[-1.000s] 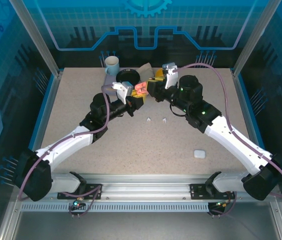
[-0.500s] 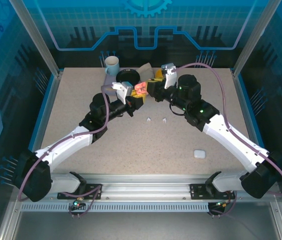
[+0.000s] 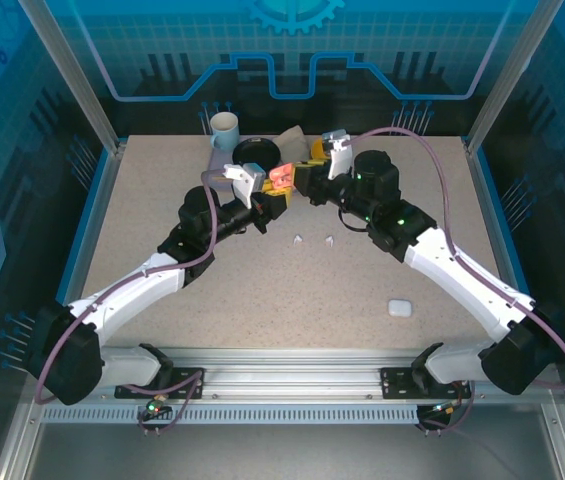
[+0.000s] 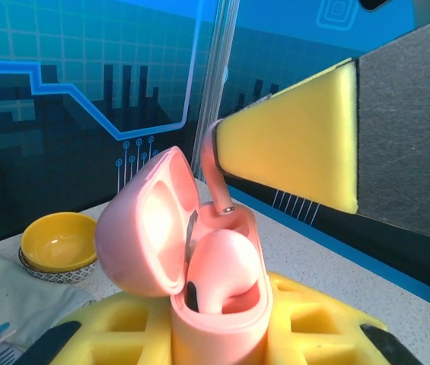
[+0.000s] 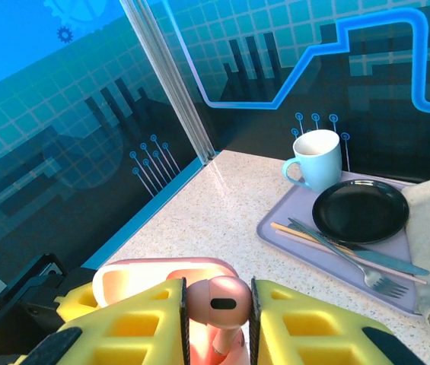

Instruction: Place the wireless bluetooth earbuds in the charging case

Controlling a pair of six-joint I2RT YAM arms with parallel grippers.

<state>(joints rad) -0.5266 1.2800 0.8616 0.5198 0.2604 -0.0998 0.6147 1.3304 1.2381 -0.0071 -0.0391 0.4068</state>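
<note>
Pink earbud (image 5: 216, 303) sat pinched between right gripper (image 5: 216, 323) pads, stem pointing down toward open pink charging case (image 4: 218, 304). Case was clamped upright in left gripper (image 4: 218, 338), lid (image 4: 148, 220) tipped back. Other pink bud (image 4: 218, 266) already sat in near well. Held bud's stem tip was at far well; touching or just above, could not tell.

Step judged: seating second pink bud. Next move called for straight lowering, stem lined with well, then release.

Two white earbuds (image 3: 298, 239) lay on table (image 3: 152, 200), white case (image 3: 398, 307) well apart.

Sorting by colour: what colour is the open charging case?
Pink; the case shows best in left wrist view.
</note>
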